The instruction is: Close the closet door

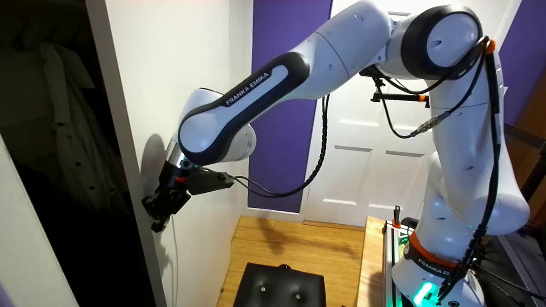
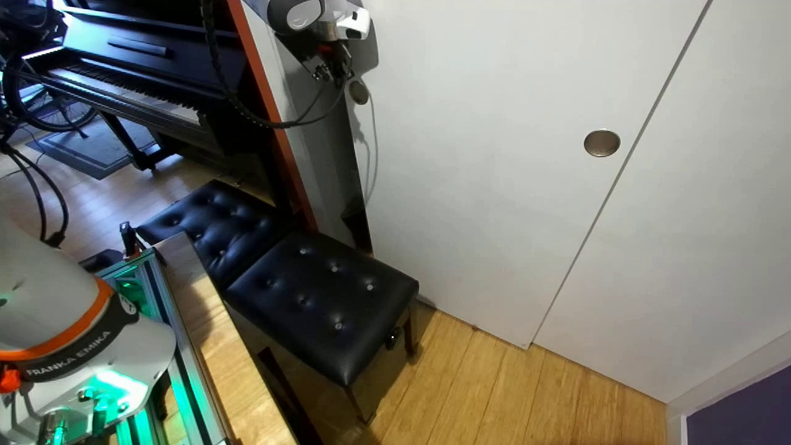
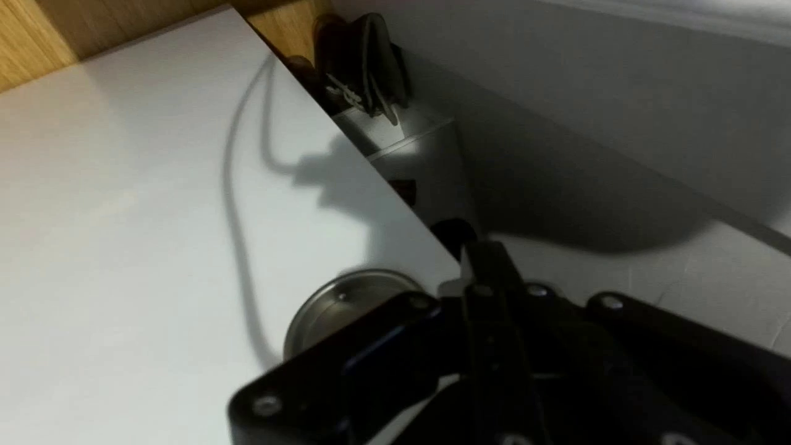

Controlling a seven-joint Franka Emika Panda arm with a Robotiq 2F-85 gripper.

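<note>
The room is being closed off by a purple wall [image 1: 286,149], with a wooden floor [image 1: 307,251] being spread below. The closet door [image 2: 482,204] is being left part-open, its smooth white surface being marked by shadow and a dark gap being shown along its leading edge. The arm [image 1: 273,81] is being stretched toward it, seemingly so that this edge can be reached from the tabletop [image 2: 222,352], where it is being supported. Between tabletop and door, a padded bench [image 2: 327,303] is being fitted. In the gap, a hanging coat [image 1: 83,149] is being exposed. The fingers [image 3: 491,266] are apparently being held together, nothing being seen in their grasp, beside the round pull [image 3: 334,312] at the door's edge, presumably so that the door can be hooked or pushed sideways rather than pinched; whether contact is being made cannot be told.
</note>
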